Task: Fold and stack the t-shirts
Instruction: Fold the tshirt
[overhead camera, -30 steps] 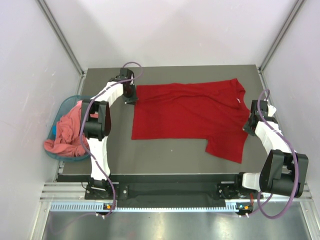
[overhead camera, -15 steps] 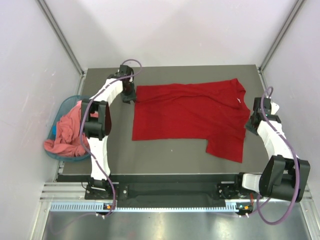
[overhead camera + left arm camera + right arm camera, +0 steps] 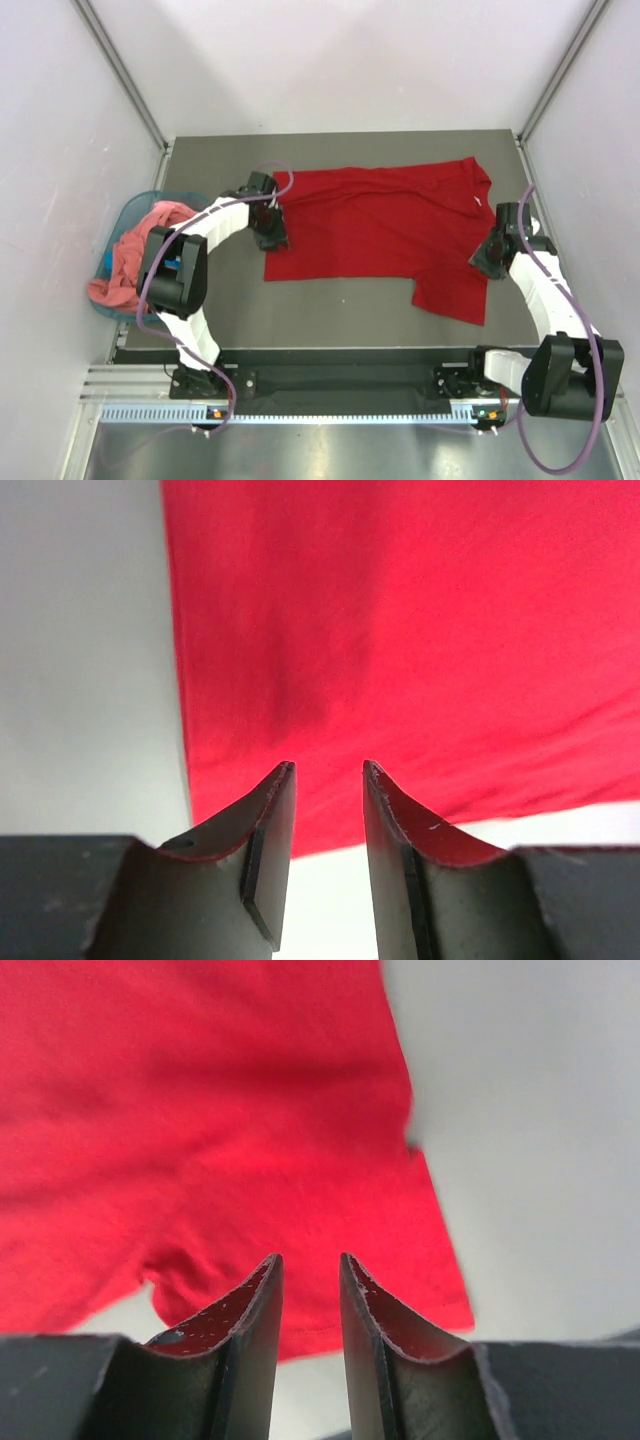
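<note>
Top external view: the red t-shirt [image 3: 385, 225] lies spread flat at the centre of the bench [image 3: 330, 310], with its collar toward the right of the frame and one sleeve reaching toward the lower right. The salmon-pink t-shirt [image 3: 135, 265] is bunched in the teal basket [image 3: 130, 205] at the left edge of the frame, off the bench. The left pincer [image 3: 270, 232] is at the left edge of the red t-shirt. The right pincer [image 3: 485, 258] is at its right side, above the lower sleeve.

Left wrist view: the left pincer [image 3: 328, 770] is spread, with nothing between its fingers. The red t-shirt [image 3: 420, 630] fills the upper right of the frame. Bare bench [image 3: 80, 660] shows at the left.

Right wrist view: the right pincer [image 3: 310, 1260] is slightly spread, its narrow gap empty. The red t-shirt [image 3: 200, 1110] covers the left and centre of the frame. Bare bench [image 3: 530, 1140] shows at the right.
</note>
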Controlling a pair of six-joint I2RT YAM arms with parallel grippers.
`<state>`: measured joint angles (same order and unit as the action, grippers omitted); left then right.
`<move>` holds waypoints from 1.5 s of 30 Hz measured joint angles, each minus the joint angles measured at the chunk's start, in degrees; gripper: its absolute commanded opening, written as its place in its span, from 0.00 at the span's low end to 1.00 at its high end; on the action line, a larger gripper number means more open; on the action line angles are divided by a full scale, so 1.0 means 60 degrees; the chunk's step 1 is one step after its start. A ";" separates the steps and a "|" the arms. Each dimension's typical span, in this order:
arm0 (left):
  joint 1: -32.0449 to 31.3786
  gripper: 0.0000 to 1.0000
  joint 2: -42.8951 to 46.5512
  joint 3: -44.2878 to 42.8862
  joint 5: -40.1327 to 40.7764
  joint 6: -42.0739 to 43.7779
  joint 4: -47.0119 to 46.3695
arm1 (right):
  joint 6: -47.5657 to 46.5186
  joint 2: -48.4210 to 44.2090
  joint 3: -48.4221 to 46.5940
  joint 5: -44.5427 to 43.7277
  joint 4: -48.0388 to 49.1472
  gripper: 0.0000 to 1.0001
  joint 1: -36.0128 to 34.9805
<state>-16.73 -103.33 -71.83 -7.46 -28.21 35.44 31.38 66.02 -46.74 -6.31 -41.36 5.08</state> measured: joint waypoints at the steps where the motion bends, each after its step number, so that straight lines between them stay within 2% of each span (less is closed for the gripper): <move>1: 0.0000 0.39 0.0040 0.0412 -0.0095 -0.0127 -0.0062 | 0.0146 -0.0084 0.0146 0.0055 -0.0124 0.29 0.0000; 4: 0.0055 0.40 0.0222 0.1388 -0.0197 -0.0568 -0.0306 | 0.0590 -0.0321 0.0714 0.0018 -0.0346 0.29 0.0000; 9: 0.0106 0.40 0.0594 0.1883 0.0051 -0.1053 -0.0743 | 0.1483 -0.0018 0.1530 -0.0991 -0.0878 0.29 0.0007; 13: 0.0087 0.39 0.1162 0.2572 0.0382 -0.1588 -0.1311 | 0.2160 0.0554 0.1596 -0.1923 -0.1402 0.24 0.0015; 16: 0.0084 0.41 0.1708 0.3031 0.0816 -0.1880 -0.1253 | 0.2626 0.0499 0.1570 -0.2313 -0.1741 0.24 0.0051; 20: 0.0102 0.43 0.2331 0.2958 0.1195 -0.1934 -0.0739 | 0.2707 0.0069 0.1093 -0.2495 -0.2262 0.26 0.0051; 24: 0.0189 0.46 0.2364 0.1632 0.1195 -0.1643 -0.0499 | 0.1723 -0.0069 -0.0270 -0.2007 -0.1814 0.37 0.0055; 27: 0.0477 0.46 0.1770 -0.0117 0.0783 -0.1399 -0.0579 | 0.1009 0.0080 -0.1140 -0.1362 -0.0980 0.42 0.0069; 30: 0.0929 0.47 0.0623 -0.1891 0.0317 -0.1228 -0.0732 | 0.0696 0.1038 -0.2233 -0.0987 -0.0470 0.42 0.0178; 33: 0.1392 0.47 -0.0820 -0.3395 -0.0178 -0.1086 -0.0721 | 0.0532 0.2670 -0.3501 -0.0663 -0.0069 0.42 0.0328; 38: 0.1749 0.47 -0.2459 -0.4466 -0.0750 -0.0892 -0.0612 | 0.0634 0.5027 -0.5056 -0.0266 0.0404 0.39 0.0433; 45: 0.1690 0.46 -0.3373 -0.5176 -0.1195 -0.0805 -0.0576 | 0.2437 0.6965 -0.6255 0.0237 0.0204 0.42 0.0943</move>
<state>-6.59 -123.57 -102.89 -14.63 -33.04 31.99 46.00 107.81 -84.27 -4.89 -40.14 10.74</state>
